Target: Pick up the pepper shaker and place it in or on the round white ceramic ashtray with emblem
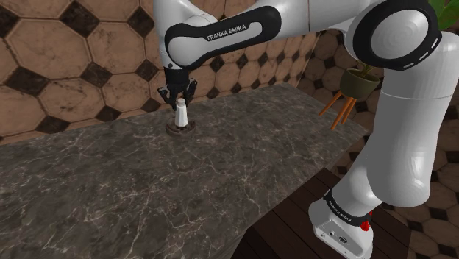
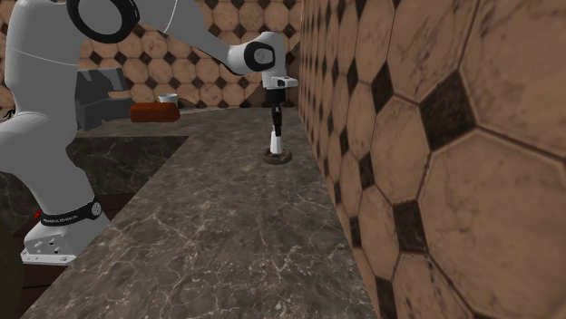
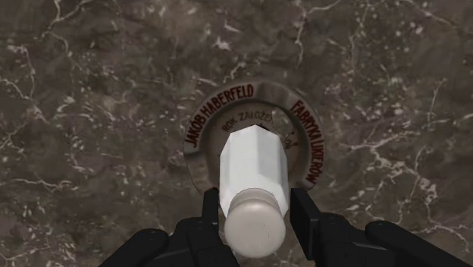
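While the black two-finger gripper (image 3: 255,201) pinches the cap end of the white, faceted pepper shaker with a rounded pale cap (image 3: 254,174), the shaker stands upright over the middle of the round, grey-brown ashtray with dark red rim lettering (image 3: 214,108). In the shoulder view the shaker's base looks to meet the ashtray; actual contact cannot be confirmed. The ashtray sits on the dark veined marble countertop (image 3: 91,114), close to the tiled wall.

Progress, judged: pick-up done, carry done, shaker positioned on the target. Left to do: part the fingers, lift the hand straight clear, and see that the shaker stands unaided.

Legible writing:
- ashtray rim: "JAKOB HABERFELD" on one arc, "FABRYKA LIKIERÓW" on the other
- ashtray inner ring: "ROK ZAŁOŻ…", the rest hidden behind the shaker
- white arm (image 1: 224,33), dark band: "FRANKA EMIKA"
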Tool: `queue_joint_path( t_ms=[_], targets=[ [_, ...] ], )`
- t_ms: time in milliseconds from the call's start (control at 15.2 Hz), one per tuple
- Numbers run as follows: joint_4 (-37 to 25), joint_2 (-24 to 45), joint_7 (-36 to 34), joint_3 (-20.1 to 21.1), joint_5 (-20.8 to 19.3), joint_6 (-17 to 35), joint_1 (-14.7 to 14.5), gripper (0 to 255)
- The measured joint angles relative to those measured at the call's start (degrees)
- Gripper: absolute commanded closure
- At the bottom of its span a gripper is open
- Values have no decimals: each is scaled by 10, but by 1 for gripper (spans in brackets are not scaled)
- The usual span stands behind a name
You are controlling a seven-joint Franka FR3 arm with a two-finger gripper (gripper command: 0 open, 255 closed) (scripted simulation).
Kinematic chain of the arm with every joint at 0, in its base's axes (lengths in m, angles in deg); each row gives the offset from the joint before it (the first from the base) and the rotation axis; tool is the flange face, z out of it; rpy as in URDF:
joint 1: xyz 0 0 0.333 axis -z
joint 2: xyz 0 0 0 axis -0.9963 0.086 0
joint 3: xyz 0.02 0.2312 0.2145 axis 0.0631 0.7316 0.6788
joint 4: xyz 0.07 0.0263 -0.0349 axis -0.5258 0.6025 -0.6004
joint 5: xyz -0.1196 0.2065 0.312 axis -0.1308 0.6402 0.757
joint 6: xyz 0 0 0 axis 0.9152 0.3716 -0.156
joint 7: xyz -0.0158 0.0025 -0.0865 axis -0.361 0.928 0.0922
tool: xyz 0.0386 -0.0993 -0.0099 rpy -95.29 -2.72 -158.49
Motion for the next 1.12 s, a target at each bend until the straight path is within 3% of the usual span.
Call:
queue_joint_path(
  t_ms=[66, 132, 528, 792, 1122],
  targets=[
    [0, 0, 0, 0, 0, 0, 0, 255],
    [0, 0, 0, 0, 0, 0, 0, 0],
    [0, 0, 0, 0, 0, 0, 0, 0],
    [-34, -15, 4, 4, 6, -48, -3, 0],
    [-47, -17, 5, 5, 7, -64, -5, 0]
  ],
)
